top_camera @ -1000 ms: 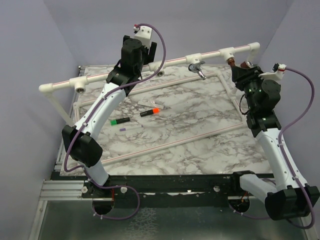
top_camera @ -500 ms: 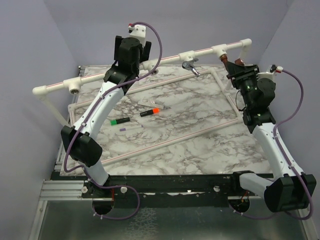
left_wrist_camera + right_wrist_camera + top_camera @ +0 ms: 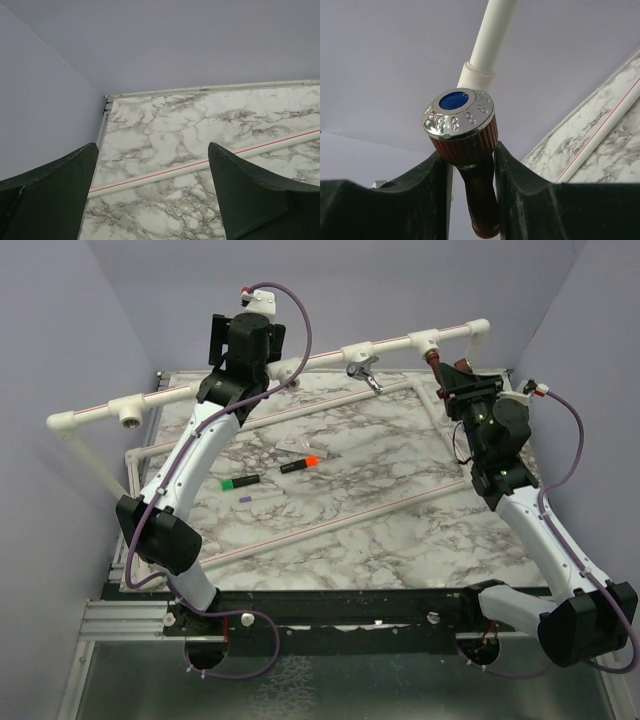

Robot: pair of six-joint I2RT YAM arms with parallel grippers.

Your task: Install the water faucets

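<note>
**Operator:** What does the faucet in my right claw look like?

**Spotter:** Your right claw [image 3: 468, 160] is pinching the copper faucet [image 3: 465, 140]. It has a ribbed reddish-brown knob topped by a shiny silver cap with a blue disc in the centre. A dark reddish spout runs down between your fingers. Behind the cap a white pipe [image 3: 495, 30] rises out of frame.

**Operator:** And where does it sit, seen from above?

**Spotter:** It is at the far right of the raised pipe frame [image 3: 180, 395], with its end just under the tee fitting [image 3: 425, 340]. Neither view lets you tell whether it is threaded in. The top camera also gives you what your wrist view hides. You can see the chrome faucet [image 3: 362, 368] at the next tee along, its spout angled down over the marble surface [image 3: 400, 500]. Two marker pens [image 3: 300, 464] lie near the middle of the surface.

**Operator:** My left claw?

**Spotter:** Your left claw [image 3: 152, 147] is spread wide with nothing between the fingers. Its wrist camera shows you only the surface's far corner and a red-striped pipe [image 3: 200, 167] lying there. From above, the claw is up by the frame, well apart from both faucets.
</note>
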